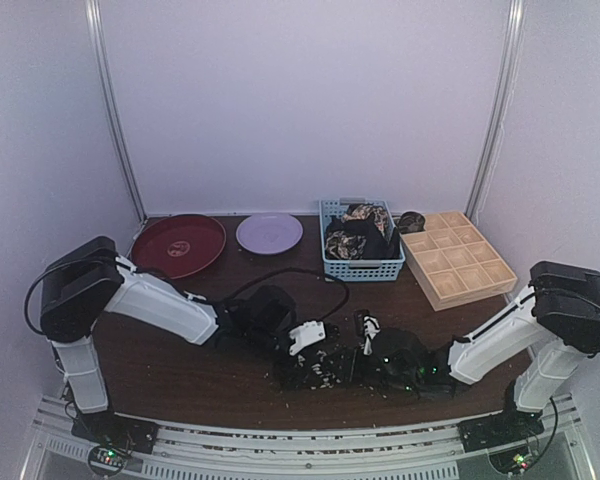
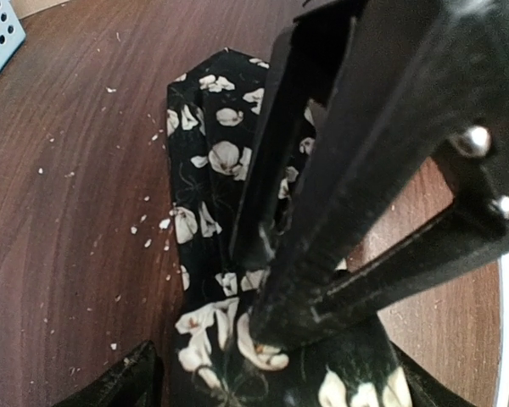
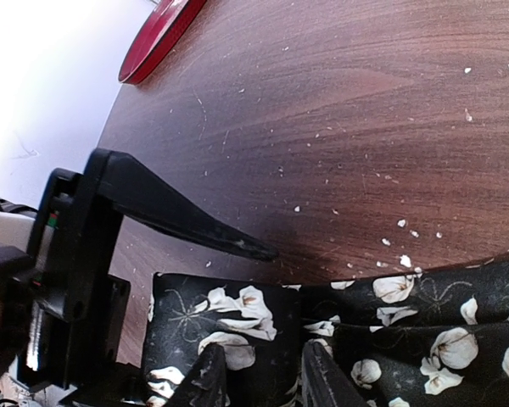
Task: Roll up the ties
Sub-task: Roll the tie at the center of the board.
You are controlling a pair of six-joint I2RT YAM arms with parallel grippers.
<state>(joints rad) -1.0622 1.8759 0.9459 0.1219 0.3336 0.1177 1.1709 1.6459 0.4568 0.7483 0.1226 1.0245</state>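
Dark wooden table (image 1: 200, 300) lies under both claws. Your left claw (image 1: 315, 350) stands wide open and empty, straddling the tie (image 2: 208, 170); your right claw (image 3: 263, 377), half closed, pinches a fold. Soft, light, floppy cloth, I judge: take its pointed end just ahead.

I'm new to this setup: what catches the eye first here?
The left pincer and right pincer meet over a black fabric tie with cream flowers at the near middle of the dark wooden table; the right one seems to pinch it. At the back, a blue plastic mesh basket holds more such ties, beside a tan wooden gridded tray.
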